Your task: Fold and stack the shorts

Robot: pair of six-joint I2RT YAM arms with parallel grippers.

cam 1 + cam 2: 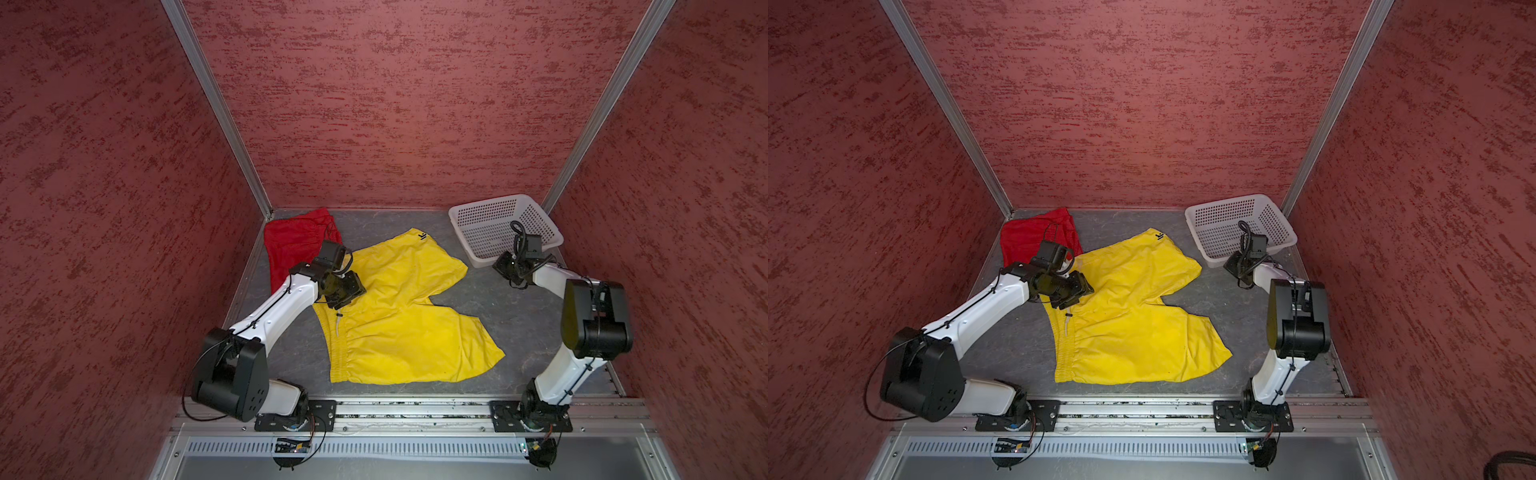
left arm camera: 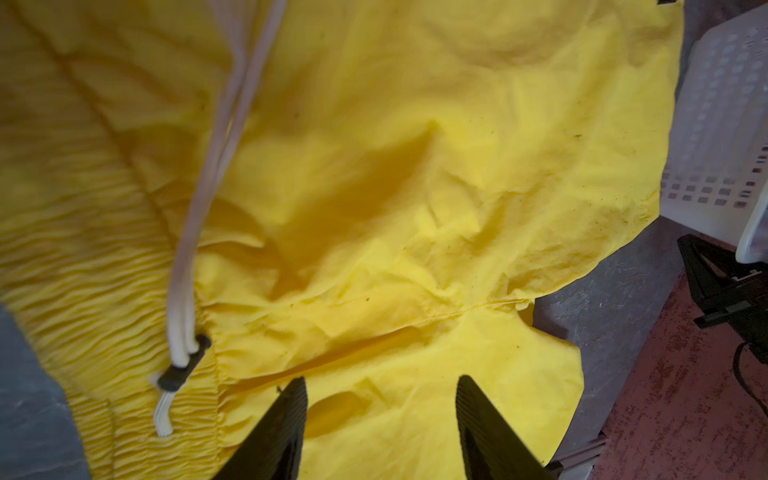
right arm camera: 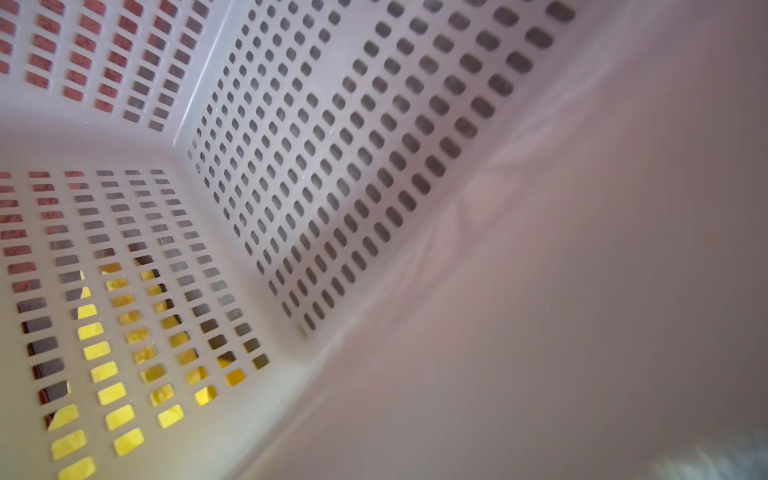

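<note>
We are looking at the yellow shorts (image 1: 399,316) lying spread flat at the middle of the grey table (image 1: 511,320) in both top views. Their gathered waist is facing the lower left and their legs are pointing right. The red shorts (image 1: 291,245) are lying crumpled toward the upper left, and the yellow pair's edge is overlapping them.

The left gripper (image 1: 334,305) is hanging over the yellow waist near the pale drawstring (image 2: 208,174). In the left wrist view its claw (image 2: 381,380) is standing well open just above the cloth, and it is gripping nothing.

The right gripper (image 1: 503,264) is sitting at the near rim of the white perforated basket (image 1: 482,216) at the upper right. Its claw is closed, and we cannot tell whether it is pinching the rim. The right wrist view is showing only the basket's inside (image 3: 332,166).
</note>
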